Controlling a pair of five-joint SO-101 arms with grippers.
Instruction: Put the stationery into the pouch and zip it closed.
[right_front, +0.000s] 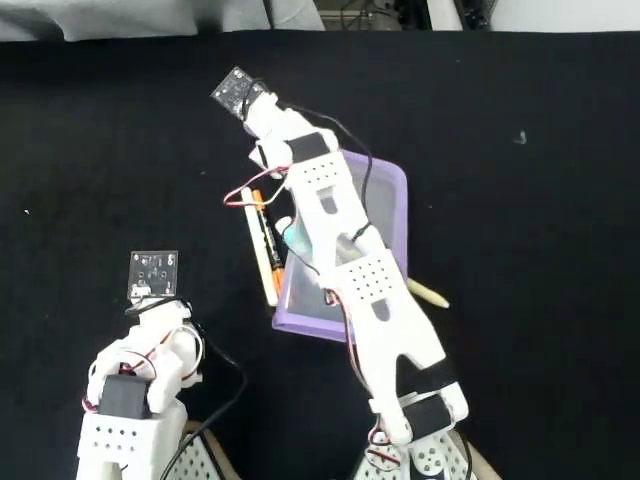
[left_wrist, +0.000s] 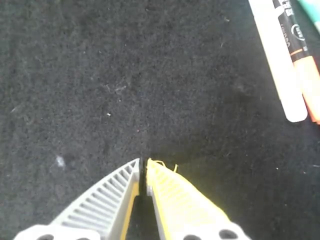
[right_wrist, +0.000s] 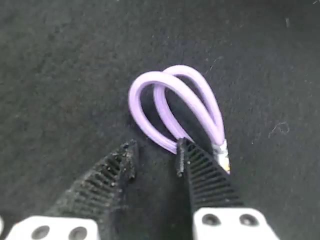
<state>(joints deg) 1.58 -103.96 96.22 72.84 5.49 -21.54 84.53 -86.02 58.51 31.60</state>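
1. Since the white pen (right_front: 262, 262) and orange marker (right_front: 268, 238) lie on the tabletop (right_front: 520, 250) touching the left edge of the pouch (right_front: 385, 200) at the centre of the high view, the filling looks unfinished. A pale stick (right_front: 430, 293) shows at the pouch's lower right; I cannot tell whether it is inside.
2. The right pincer (right_wrist: 156, 157) stands apart, one finger touching the purple loop (right_wrist: 175, 102), which I take for the zip pull. The step in hand seems to be taking hold of that pull.
3. The left pincer (left_wrist: 143, 167) is closed on nothing, at the lower left of the high view, near the pens.
4. Next, the right pincer likely needs to close squarely on the loop without sliding off. The left one must open before lifting a pen.
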